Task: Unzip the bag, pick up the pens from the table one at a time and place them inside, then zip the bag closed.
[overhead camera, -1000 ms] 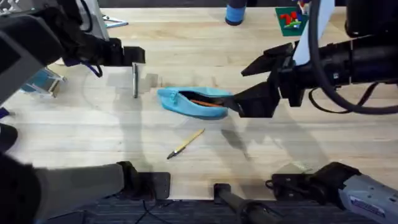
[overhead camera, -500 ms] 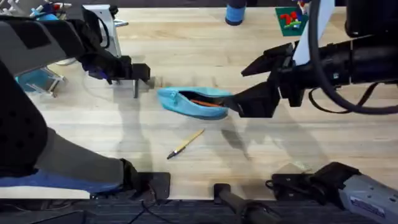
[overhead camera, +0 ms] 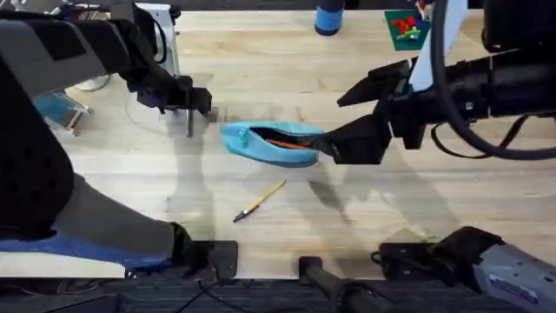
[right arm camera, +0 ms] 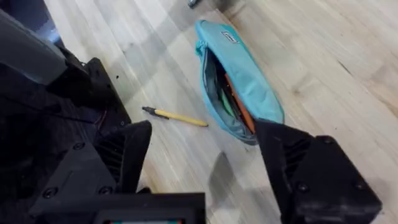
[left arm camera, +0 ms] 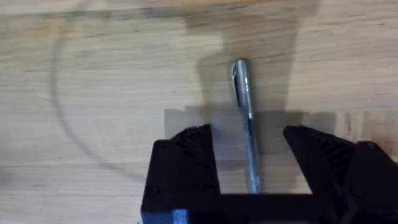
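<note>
Landmark: the bag (overhead camera: 271, 143), light blue, lying unzipped near the middle of the surface (overhead camera: 287, 78). Zipper gap faces the near edge, orange and dark items visible inside (right arm camera: 235, 96).

Left arm reaches in from the far left of the bag, forearm angled down toward the surface. Left gripper (overhead camera: 190, 100) sits low over the silver pen (overhead camera: 189, 124), which lies just left of the bag, not touching it. Wrist view: jaws spread, one black finger each side of the silver pen (left arm camera: 244, 112), pen lying flat on the surface between them, no contact visible with either finger.

Right arm comes in from the right of the bag, roughly level. Right gripper (overhead camera: 334, 143) is at the bag's right end. Jaws spread wide in the wrist view (right arm camera: 205, 155), nothing pinched; bag end sits close to one finger (right arm camera: 298, 165), can't tell if touching.

Tan pen (overhead camera: 259, 201) with dark tip lies on the surface near side of the bag, tilted, well apart from both grippers. Also visible in the right wrist view (right arm camera: 176, 116).
</note>
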Controlling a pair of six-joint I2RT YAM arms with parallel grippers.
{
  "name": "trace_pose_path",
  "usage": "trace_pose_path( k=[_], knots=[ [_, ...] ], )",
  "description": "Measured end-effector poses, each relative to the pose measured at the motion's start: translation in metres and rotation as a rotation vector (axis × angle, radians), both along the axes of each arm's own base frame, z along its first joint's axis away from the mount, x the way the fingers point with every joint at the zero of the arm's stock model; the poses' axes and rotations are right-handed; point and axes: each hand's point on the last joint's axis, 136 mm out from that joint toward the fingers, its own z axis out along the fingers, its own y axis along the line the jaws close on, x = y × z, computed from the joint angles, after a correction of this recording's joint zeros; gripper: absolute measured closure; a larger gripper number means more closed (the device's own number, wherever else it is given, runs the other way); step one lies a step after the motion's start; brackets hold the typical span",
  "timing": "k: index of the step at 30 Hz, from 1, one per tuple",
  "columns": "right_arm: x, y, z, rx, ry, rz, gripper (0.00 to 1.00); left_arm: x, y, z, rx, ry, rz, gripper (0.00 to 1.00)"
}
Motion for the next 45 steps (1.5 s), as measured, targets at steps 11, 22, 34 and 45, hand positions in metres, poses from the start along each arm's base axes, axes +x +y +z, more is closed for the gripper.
trace_pose_path(
  k=[11,22,34,45],
  knots=[
    [0.0,0.0,0.0,0.0,0.0,0.0,0.005,0.001,0.007,0.0,-0.047,-0.01,0.041,0.564],
    [0.0,0.0,0.0,0.0,0.0,0.0,0.004,0.002,0.0,0.001,-0.083,-0.014,0.044,0.953],
    [0.0,0.0,0.0,0.0,0.0,0.0,0.004,-0.006,0.005,0.008,-0.069,0.077,0.068,0.96],
    [0.001,-0.001,0.0,-0.004,-0.003,-0.004,0.005,0.034,-0.027,0.15,-0.058,-0.321,-0.141,0.96]
  ],
)
